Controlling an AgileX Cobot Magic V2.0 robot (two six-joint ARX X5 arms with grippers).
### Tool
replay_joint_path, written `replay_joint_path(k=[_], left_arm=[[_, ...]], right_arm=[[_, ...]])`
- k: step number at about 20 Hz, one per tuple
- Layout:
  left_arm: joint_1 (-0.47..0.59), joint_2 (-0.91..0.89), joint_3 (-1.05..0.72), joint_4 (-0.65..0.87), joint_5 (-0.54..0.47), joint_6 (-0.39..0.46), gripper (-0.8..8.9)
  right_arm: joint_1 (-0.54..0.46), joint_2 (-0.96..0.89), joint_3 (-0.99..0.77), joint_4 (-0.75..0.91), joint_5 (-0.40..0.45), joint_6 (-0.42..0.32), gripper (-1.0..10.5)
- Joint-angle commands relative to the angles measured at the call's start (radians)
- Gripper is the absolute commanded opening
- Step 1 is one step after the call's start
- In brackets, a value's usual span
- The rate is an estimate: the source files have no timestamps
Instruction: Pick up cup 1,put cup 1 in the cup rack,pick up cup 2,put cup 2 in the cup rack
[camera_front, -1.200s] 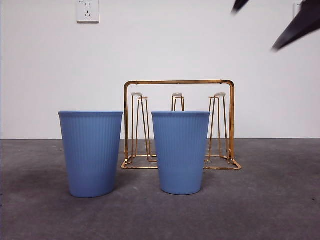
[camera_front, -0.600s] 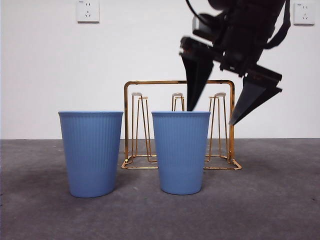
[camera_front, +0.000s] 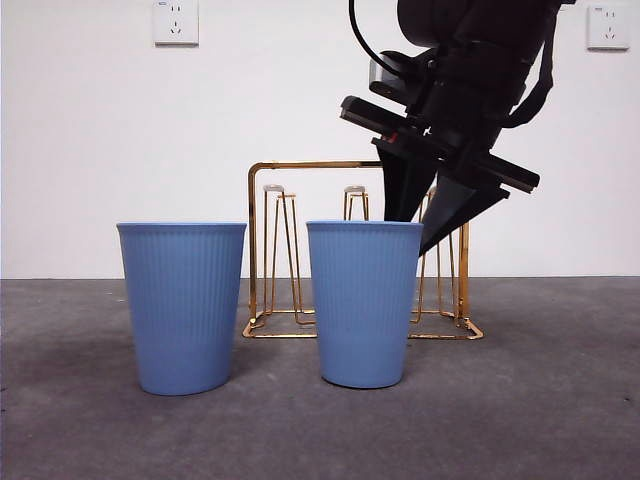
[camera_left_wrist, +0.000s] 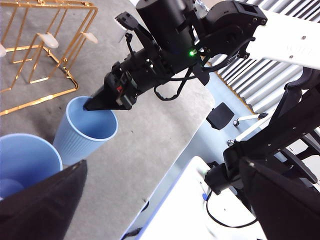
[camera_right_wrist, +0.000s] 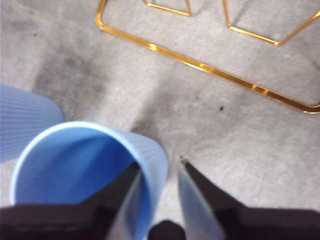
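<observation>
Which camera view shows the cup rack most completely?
The front view: the cup rack stands whole behind the two blue cups, with arched frame, pegs and base. The left wrist view shows only one corner with pale-tipped pegs; the right wrist view shows only part of its base wire.

Two ribbed blue cups (camera_front: 362, 300), gold wire rack (camera_front: 300, 166), grey table (camera_front: 540, 400).
</observation>
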Motion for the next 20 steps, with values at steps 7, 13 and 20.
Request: replay_joint_path(k=[7,13,20], left_arm=[[-0.002,0.0,0.004,0.023,0.005,-0.018,6.59],[-0.01,0.006,0.004,0.13,0.105,-0.142,6.59],[-0.138,0.067,0.004,0.651,0.06,-0.536,6.59]], right_arm=[[0.002,0.013,0.003,-0.002,-0.009,-0.016,-0.2],[0.001,-0.158,0.003,-0.045,-0.027,-0.055,-0.2],[0.002,-0.639,0.044,0.122,-0.028,-0.041,-0.2]])
